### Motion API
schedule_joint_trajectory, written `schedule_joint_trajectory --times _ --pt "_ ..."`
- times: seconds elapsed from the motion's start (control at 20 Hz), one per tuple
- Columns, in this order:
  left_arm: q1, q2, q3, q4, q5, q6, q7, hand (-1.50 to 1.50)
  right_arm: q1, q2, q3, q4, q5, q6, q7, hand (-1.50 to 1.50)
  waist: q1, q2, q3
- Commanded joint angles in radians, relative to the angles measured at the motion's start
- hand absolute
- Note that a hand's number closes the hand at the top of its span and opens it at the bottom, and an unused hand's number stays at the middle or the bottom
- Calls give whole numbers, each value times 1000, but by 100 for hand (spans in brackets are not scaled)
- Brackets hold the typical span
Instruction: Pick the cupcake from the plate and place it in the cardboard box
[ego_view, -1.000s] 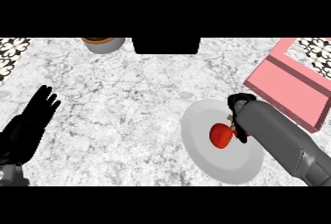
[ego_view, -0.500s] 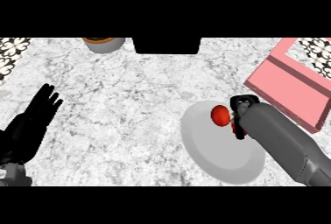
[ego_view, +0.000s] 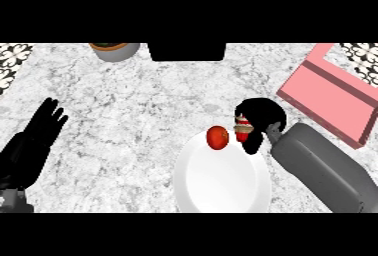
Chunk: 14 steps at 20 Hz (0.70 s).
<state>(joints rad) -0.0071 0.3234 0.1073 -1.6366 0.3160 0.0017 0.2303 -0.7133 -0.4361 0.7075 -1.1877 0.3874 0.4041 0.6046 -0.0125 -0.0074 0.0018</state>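
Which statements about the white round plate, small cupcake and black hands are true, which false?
1. The right black hand curls round the small brown-wrapped cupcake. True.
2. The cupcake lies in the pink box. False: the hand holds it beside the white round plate's upper rim.
3. The left black hand is open. True.
4. The red round object sits in the box. False: it sits at the plate's upper edge.

right hand (ego_view: 260, 116) curls round the cupcake (ego_view: 243, 130), left hand (ego_view: 35, 144) rests open at the left edge.

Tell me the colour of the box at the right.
Pink box, head view.
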Motion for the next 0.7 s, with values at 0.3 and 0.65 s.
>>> schedule_joint_trajectory --times 0.3,0.65 --pt "37 26 33 -47 34 -39 39 0 137 -153 -87 -353 145 -258 -150 150 3 0 -2" --pt "49 -24 -1 -23 -12 -22 -9 0 120 -180 -212 -720 164 -239 88 150 -8 -3 -3"
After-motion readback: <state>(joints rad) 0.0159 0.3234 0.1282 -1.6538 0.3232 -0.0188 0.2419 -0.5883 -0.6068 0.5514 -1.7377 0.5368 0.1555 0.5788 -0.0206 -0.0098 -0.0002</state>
